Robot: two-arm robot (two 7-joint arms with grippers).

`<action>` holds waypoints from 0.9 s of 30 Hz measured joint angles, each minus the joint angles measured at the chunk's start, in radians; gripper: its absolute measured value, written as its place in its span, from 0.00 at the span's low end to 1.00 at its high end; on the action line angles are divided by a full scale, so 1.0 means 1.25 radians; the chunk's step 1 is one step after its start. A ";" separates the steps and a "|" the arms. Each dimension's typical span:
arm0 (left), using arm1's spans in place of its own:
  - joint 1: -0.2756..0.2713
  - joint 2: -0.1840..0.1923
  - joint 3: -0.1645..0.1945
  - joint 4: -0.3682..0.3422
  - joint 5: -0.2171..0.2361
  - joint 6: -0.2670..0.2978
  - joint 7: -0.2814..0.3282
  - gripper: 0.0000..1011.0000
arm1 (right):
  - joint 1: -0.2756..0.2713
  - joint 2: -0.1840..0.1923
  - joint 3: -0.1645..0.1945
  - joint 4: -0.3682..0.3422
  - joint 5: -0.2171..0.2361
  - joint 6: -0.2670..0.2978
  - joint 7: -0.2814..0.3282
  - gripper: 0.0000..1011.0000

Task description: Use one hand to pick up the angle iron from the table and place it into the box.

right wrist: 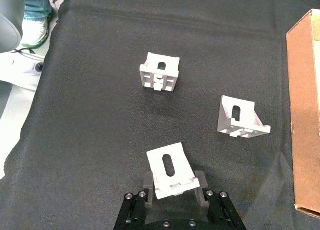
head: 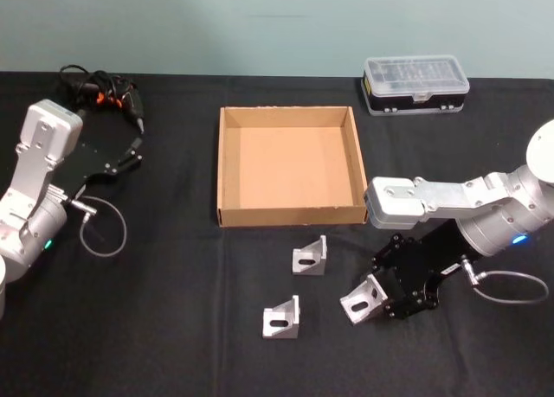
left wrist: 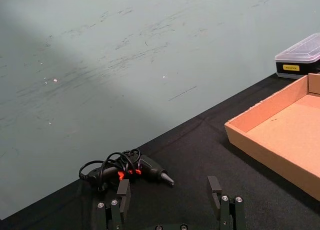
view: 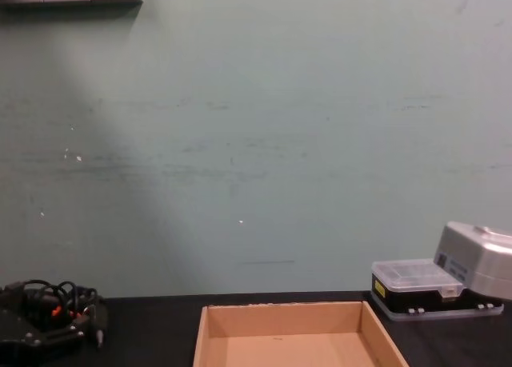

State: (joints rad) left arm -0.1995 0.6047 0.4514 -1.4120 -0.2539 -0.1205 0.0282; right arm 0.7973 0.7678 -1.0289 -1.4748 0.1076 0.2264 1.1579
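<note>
So, in the head view, the right gripper (head: 374, 300) is seen low over the black table (head: 173, 328), just off the front right corner of the box (head: 290, 215). Its fingers are clamped on an angle iron (head: 360, 298), which is held tilted and outside the box. Whether that piece is touching the table can't be told from here. A second angle iron (head: 310, 258) is sat just in front of the box, and a third angle iron (head: 282, 318) is set nearer the robot. Both are apart from the gripper. The left gripper (head: 130, 157) is parked far to the left, near a corded glue gun. A small clear-lidded case (head: 415, 84) is placed off the back right corner of the box.

The left wrist view settles what's fuzzy from above. The left gripper (left wrist: 169, 190) is shown with its fingers spread wide and nothing between them, pointed towards the glue gun.

In the right wrist view the grasp is shown close up. The angle iron (right wrist: 170, 171) is pinched between the two fingers (right wrist: 202, 185) with its slotted face towards the camera. The other two pieces are seen beyond it, standing apart on the table.

From the chest view a side-on look is added. The low walls of the box (view: 280, 319) and the case (view: 416, 283) are caught against a green wall, with the right arm's silver casing (view: 480, 263) at the edge.
</note>
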 joint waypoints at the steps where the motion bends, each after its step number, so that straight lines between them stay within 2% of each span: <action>1: 0.000 0.000 0.000 0.000 0.000 0.000 0.000 0.99 | 0.000 0.000 0.000 0.000 0.000 0.000 0.000 0.48; 10: 0.000 0.000 0.000 0.000 0.000 0.000 0.000 0.99 | -0.004 0.003 0.011 -0.002 0.016 0.004 -0.002 0.48; 13: 0.000 0.000 0.000 0.000 0.000 0.000 0.000 0.99 | -0.004 0.006 0.025 -0.008 0.035 0.007 -0.005 0.48; 19: 0.000 0.000 0.000 0.000 0.000 0.000 0.000 0.99 | 0.004 0.015 0.072 -0.018 0.087 0.014 -0.027 0.48; 22: 0.000 0.000 0.000 0.000 0.000 0.000 0.000 0.99 | 0.009 0.017 0.087 -0.019 0.101 0.015 -0.039 0.48; 26: 0.000 0.000 0.000 0.000 0.000 0.000 0.000 0.99 | 0.013 0.016 0.118 -0.015 0.118 0.013 -0.079 0.48; 27: 0.000 0.000 0.000 0.000 0.000 0.000 0.000 0.99 | 0.013 0.016 0.118 -0.015 0.118 0.013 -0.079 0.48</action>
State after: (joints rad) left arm -0.1995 0.6047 0.4514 -1.4120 -0.2539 -0.1205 0.0283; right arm 0.8134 0.7877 -0.8808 -1.4940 0.2547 0.2432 1.0586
